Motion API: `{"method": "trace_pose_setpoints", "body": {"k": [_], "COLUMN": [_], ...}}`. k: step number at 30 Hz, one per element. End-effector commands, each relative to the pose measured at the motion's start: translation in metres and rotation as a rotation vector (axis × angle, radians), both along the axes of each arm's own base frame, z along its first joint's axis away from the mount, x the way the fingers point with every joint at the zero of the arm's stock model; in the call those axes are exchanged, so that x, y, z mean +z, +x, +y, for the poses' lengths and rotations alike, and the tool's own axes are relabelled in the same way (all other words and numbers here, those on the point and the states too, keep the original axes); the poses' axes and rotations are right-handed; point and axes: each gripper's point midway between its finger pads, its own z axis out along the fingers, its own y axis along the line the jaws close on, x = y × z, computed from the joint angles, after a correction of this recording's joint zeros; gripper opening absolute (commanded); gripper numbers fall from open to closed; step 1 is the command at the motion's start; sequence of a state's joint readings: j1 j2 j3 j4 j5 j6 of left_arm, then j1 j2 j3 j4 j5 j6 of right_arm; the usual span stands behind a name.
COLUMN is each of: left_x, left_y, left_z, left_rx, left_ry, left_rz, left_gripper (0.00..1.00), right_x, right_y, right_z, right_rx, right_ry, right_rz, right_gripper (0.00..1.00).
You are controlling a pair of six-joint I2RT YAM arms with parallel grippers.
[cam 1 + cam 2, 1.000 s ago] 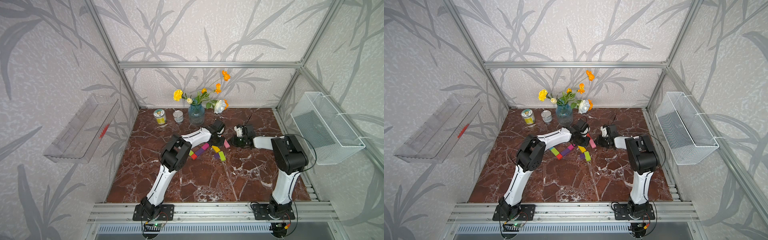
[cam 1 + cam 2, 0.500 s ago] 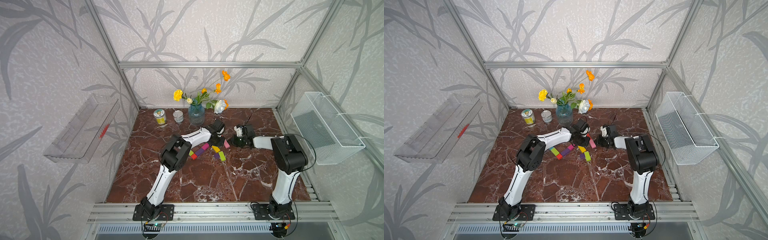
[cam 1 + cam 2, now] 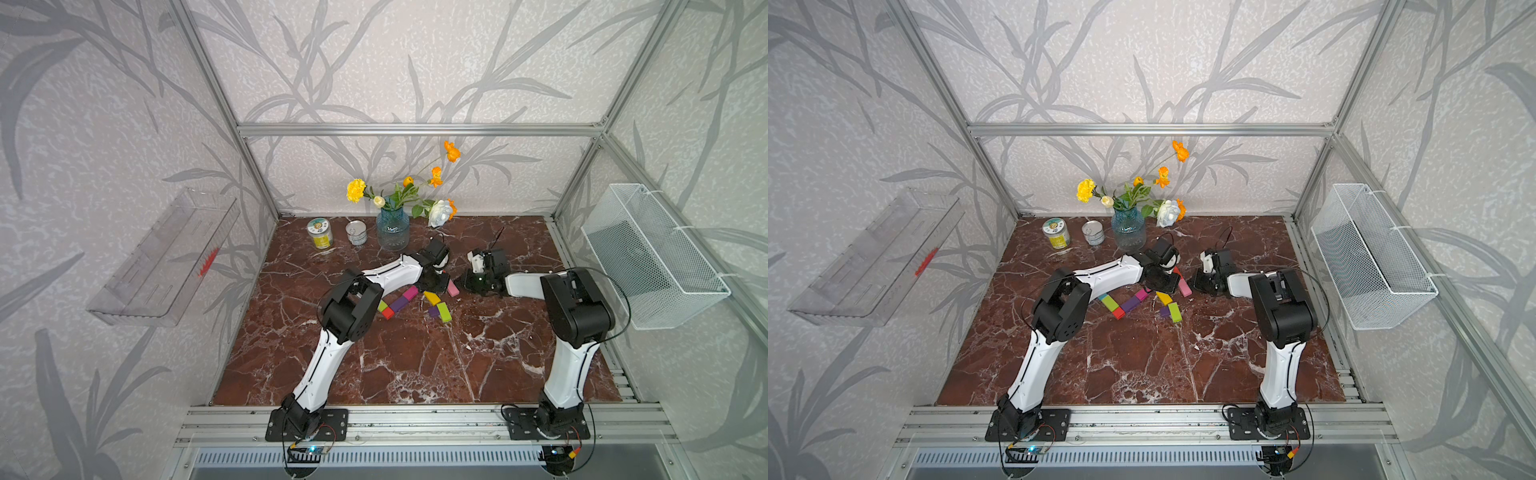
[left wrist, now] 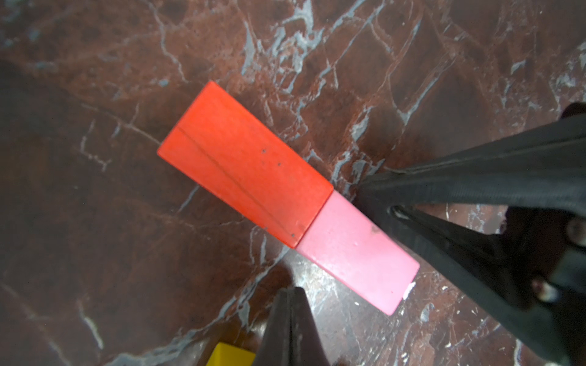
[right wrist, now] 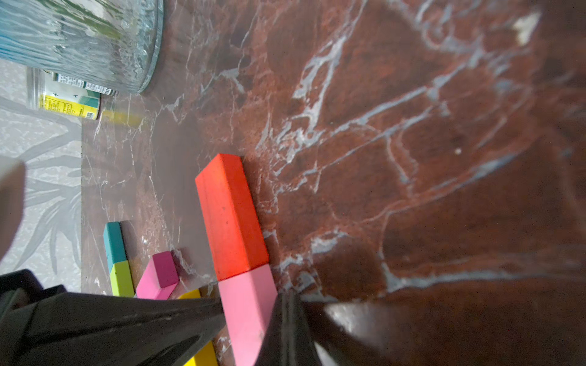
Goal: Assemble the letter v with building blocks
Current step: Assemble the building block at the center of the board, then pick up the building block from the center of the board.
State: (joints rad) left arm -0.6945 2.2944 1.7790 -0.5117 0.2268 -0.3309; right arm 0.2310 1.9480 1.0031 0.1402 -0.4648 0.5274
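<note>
A red bar [image 4: 244,164] and a pink bar [image 4: 355,253] lie end to end on the marble. My left gripper [image 4: 293,293] is shut and empty, its tip beside the pink bar [image 5: 250,313]. My right gripper [image 5: 287,299] is shut too, its tip against the pink bar's opposite side. In both top views the two grippers [image 3: 441,284] [image 3: 462,282] flank the pink bar [image 3: 452,287]. To the left lie a lime bar [image 3: 1109,303], a red cube [image 3: 1119,313], a purple bar [image 3: 1133,304] and a magenta bar [image 3: 1142,295] in a V shape. A yellow block [image 3: 1163,298], a purple cube [image 3: 1165,311] and a lime bar [image 3: 1175,311] lie nearby.
A blue glass vase [image 3: 392,228] with flowers and two cans [image 3: 320,233] [image 3: 356,232] stand at the back of the table. A white wire basket [image 3: 648,253] hangs on the right wall, a clear tray [image 3: 166,257] on the left wall.
</note>
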Motion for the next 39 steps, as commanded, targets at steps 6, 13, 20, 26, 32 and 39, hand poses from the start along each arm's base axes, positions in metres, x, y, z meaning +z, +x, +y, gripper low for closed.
{"method": "trace_pose_setpoints", "body": {"k": [6,13,20,26,32,39], "left_x": [0.090,0.151,0.166,0.164,0.142,0.130], "left_y": [0.008,-0.019,-0.053,-0.072,-0.081,-0.076], "left_z": [0.011,0.040,0.076,0.111,0.144,0.164], "left_rx": [0.036,0.030,0.085,0.133,0.188,0.246], "left_ry": [-0.176,-0.276,-0.307,-0.244,-0.186,-0.187], "left_rz": [-0.328,-0.501,-0.530,-0.543,-0.508,-0.463], "left_gripper": [0.00,0.36,0.53,0.64,0.67,0.68], "right_x": [0.058,0.087,0.081,0.076,0.066,0.055], "right_y": [-0.013,-0.043,-0.073,-0.094,-0.110,-0.120], "right_z": [-0.036,-0.017,0.021,0.045,0.058,0.072], "right_rx": [-0.068,0.076,0.296,0.448,0.557,0.605], "right_ry": [-0.167,-0.272,-0.378,-0.403,-0.420,-0.431], "right_rz": [-0.188,-0.287,-0.329,-0.358,-0.333,-0.298], "right_gripper": [0.10,0.41,0.56,0.64,0.64,0.64]}}
